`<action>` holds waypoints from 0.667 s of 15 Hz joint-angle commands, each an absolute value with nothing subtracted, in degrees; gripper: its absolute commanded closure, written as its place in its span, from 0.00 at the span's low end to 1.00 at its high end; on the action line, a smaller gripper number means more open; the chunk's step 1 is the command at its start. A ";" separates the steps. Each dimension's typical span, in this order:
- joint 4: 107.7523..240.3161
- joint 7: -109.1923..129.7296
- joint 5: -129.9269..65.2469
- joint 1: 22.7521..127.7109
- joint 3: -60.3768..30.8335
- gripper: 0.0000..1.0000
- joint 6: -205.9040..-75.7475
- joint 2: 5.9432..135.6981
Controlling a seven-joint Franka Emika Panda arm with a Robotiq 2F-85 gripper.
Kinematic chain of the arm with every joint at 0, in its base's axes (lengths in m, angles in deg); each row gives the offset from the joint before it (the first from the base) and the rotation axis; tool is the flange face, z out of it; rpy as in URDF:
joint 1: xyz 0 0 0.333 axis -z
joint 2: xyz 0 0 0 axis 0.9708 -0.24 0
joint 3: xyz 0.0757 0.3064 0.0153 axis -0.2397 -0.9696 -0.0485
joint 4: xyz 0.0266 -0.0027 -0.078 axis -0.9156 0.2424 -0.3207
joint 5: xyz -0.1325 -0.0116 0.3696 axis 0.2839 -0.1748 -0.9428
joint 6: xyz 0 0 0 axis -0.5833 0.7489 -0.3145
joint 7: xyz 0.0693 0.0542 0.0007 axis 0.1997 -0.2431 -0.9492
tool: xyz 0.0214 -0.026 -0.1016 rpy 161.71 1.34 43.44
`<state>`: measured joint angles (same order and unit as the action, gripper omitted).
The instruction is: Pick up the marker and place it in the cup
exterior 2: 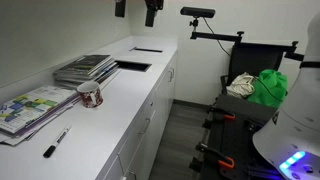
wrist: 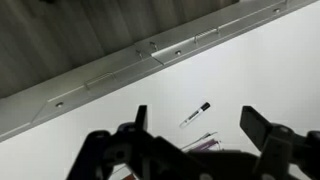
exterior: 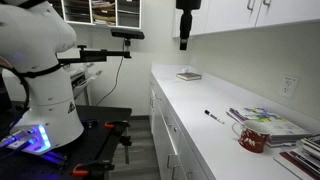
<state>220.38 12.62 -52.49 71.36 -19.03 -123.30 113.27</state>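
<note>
The marker [exterior: 214,116] is a thin white stick with a black end, lying flat on the white counter. It also shows in the other exterior view [exterior 2: 55,143] and in the wrist view [wrist: 195,114]. The cup [exterior: 253,138] is a squat dark red mug standing upright on the counter beside the magazines, a short way from the marker; it shows in both exterior views [exterior 2: 90,95]. My gripper [exterior: 185,30] hangs high above the counter, far from both, open and empty. In the wrist view its two fingers [wrist: 200,125] are spread wide with the marker far below between them.
Stacked magazines [exterior: 268,122] lie by the wall next to the mug, and more lie along the counter [exterior 2: 85,68]. A small flat item [exterior: 188,75] sits at the counter's far end. Cabinets hang overhead. A camera arm on a stand [exterior: 127,36] reaches towards the counter.
</note>
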 commanded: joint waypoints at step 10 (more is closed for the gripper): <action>216.32 29.27 -50.75 74.03 -26.02 0.00 -131.44 102.48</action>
<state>220.01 19.23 -52.31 72.39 -21.29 -125.96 110.68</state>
